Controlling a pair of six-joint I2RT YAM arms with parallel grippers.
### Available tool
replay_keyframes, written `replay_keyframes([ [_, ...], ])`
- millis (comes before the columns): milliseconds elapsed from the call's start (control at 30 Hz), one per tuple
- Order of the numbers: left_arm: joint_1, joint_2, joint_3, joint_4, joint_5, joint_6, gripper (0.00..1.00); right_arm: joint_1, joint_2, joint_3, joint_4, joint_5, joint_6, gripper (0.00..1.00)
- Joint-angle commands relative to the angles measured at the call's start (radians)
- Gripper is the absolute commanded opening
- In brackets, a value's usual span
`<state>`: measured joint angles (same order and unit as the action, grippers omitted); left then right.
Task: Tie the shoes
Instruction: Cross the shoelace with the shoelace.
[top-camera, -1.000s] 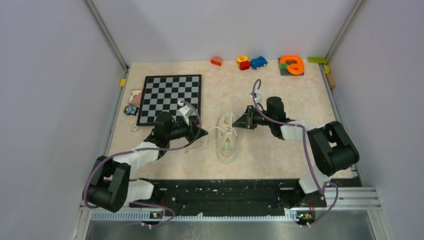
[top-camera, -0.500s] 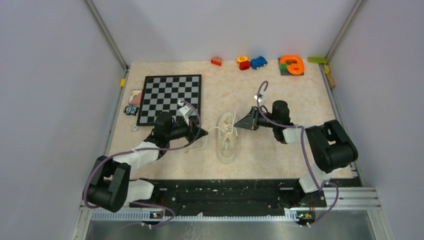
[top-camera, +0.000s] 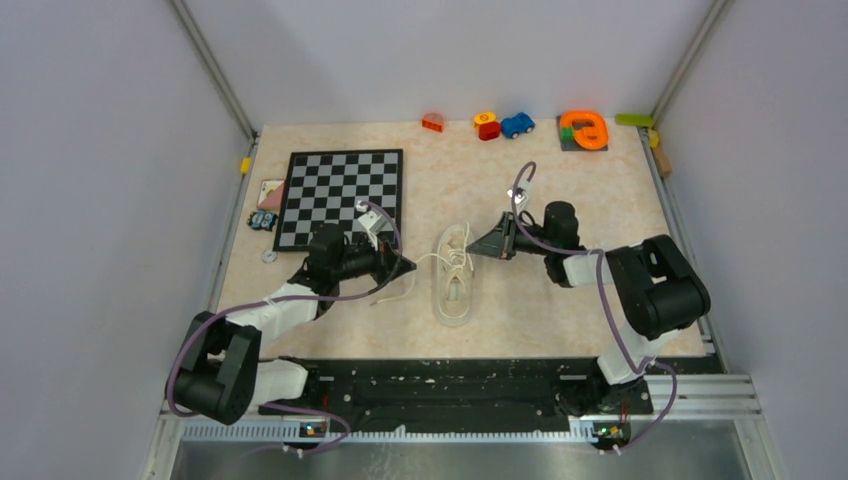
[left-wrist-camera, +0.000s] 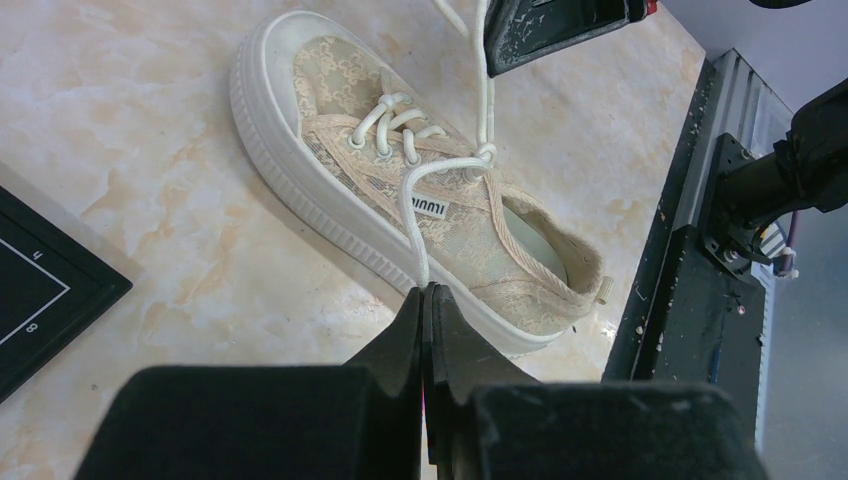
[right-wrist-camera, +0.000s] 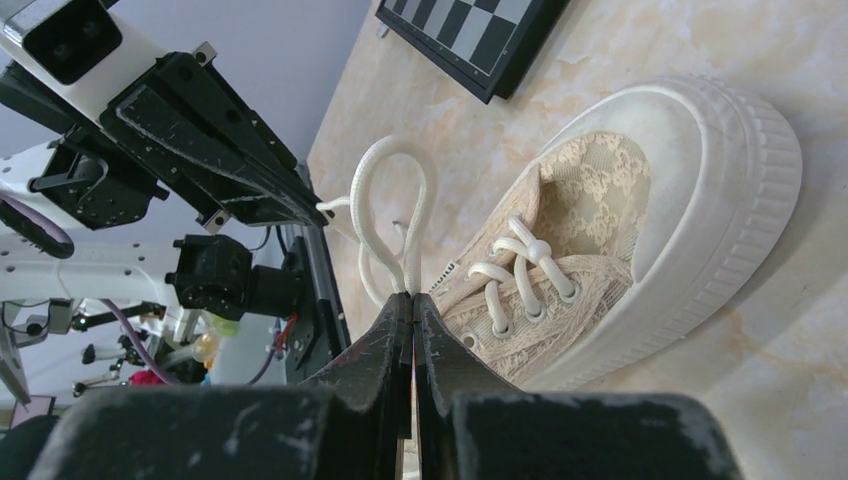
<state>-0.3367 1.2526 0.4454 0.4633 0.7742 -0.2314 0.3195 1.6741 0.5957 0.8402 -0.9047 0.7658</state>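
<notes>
The cream shoe (top-camera: 455, 285) lies on the table between both arms, its toe towards the far side. My left gripper (top-camera: 410, 267) sits just left of it, shut on one white lace (left-wrist-camera: 410, 215) that runs in a slack curve from the knot on the tongue (left-wrist-camera: 483, 155) to the fingertips (left-wrist-camera: 428, 292). My right gripper (top-camera: 474, 249) is at the shoe's right side, shut on the base of a lace loop (right-wrist-camera: 390, 205) standing up from its fingertips (right-wrist-camera: 411, 298). In the right wrist view the shoe's toe cap (right-wrist-camera: 700, 170) is at the right.
A chessboard (top-camera: 340, 195) lies at the back left, with a card (top-camera: 270, 193) and small bits beside it. Toy blocks, a blue car (top-camera: 517, 125) and an orange ring (top-camera: 584, 130) line the far edge. The black rail (top-camera: 450, 385) runs along the near edge.
The right arm's wrist has shifted a little to the right and turned, its gripper still shut on the loop by the shoe. The left arm and shoe have stayed put.
</notes>
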Motion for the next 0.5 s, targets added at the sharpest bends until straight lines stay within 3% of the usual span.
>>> replay_keyframes([
  [0,0.001,-0.017,0.021,0.040,0.019,0.007,0.00,0.003,0.021,0.013,0.078,-0.023,0.004,0.02],
  [467,0.001,-0.013,0.022,0.039,0.020,0.010,0.00,0.016,0.038,0.029,0.089,-0.029,0.003,0.12],
])
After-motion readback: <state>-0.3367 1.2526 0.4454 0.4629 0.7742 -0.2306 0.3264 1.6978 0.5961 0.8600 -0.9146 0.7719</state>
